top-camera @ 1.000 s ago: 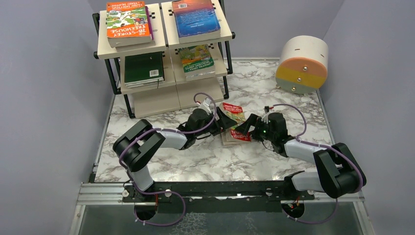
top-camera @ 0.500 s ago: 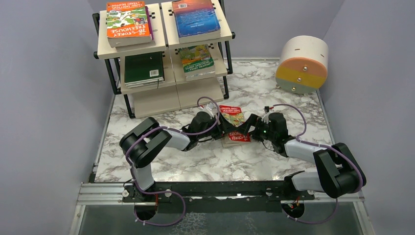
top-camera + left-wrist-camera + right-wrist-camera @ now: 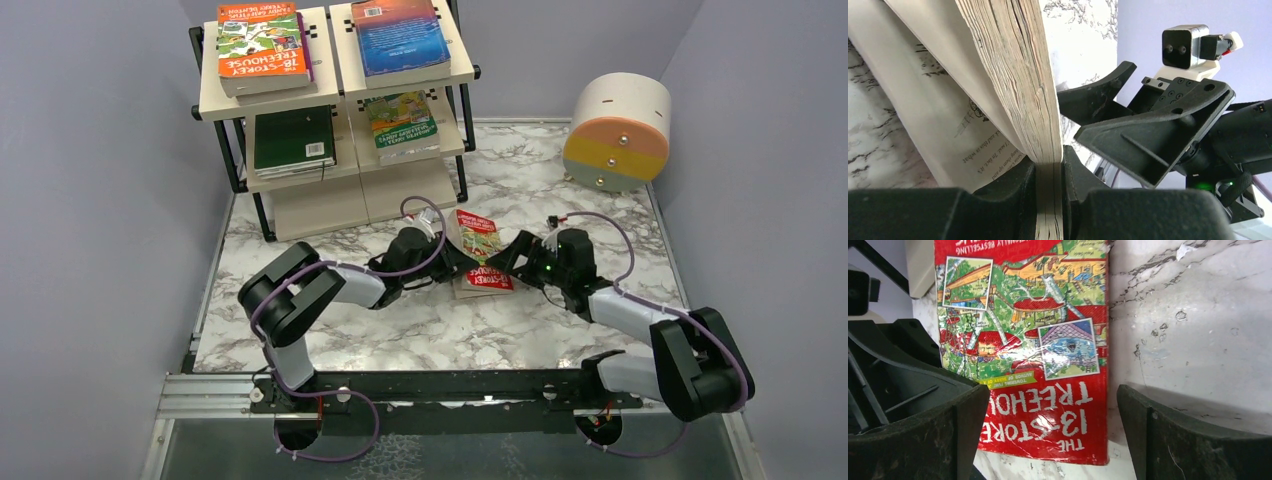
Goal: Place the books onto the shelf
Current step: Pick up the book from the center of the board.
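At left wrist only: book (image 3: 1013, 75) pages inside left claw (image 3: 1049, 172)

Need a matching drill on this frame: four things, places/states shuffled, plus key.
Things
1. left gripper
2. right gripper
3. blue book
4. green book

Places/states
A. middle tier of the shelf, left side
B. open
C. shut on the red book
D. top tier, right side

Pairs: 1-C, 2-B, 3-D, 4-A
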Robot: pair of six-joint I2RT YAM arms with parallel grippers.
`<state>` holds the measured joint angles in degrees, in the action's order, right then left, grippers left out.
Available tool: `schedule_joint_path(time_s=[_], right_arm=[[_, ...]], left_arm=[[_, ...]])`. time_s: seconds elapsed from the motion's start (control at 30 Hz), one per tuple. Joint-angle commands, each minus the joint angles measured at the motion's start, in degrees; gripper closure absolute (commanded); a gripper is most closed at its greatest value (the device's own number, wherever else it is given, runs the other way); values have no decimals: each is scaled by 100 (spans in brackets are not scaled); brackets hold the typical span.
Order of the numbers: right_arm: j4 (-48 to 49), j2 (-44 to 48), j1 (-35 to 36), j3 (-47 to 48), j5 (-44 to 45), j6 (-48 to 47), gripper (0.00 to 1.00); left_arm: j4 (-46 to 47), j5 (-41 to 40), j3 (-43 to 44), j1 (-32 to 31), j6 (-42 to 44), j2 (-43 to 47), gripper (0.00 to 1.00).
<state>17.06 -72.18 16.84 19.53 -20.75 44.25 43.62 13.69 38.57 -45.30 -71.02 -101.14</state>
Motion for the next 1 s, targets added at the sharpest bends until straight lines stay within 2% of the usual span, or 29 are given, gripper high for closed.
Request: schedule_joint_path(time_s=[0.0,0.13,0.27,0.53,0.97], right_arm=[[-316,437,-285,17,-441,-143,3],[-590,677,-484,205,-837,-320,3],[-591,858,-727,214,-1334,-74,3],[809,529,-928,-79,-2795,1000,9],[2126,81,-928,-163,-3480,1829,19]], left_arm=[[332,66,-161,142,34,598,100],[345,55,-339,291,-5,1029,100],[341,86,-450,433,-14,1497,100],[354,253,-430,513,-32,1888,100],[630,505,-165,447,-137,1719,100]])
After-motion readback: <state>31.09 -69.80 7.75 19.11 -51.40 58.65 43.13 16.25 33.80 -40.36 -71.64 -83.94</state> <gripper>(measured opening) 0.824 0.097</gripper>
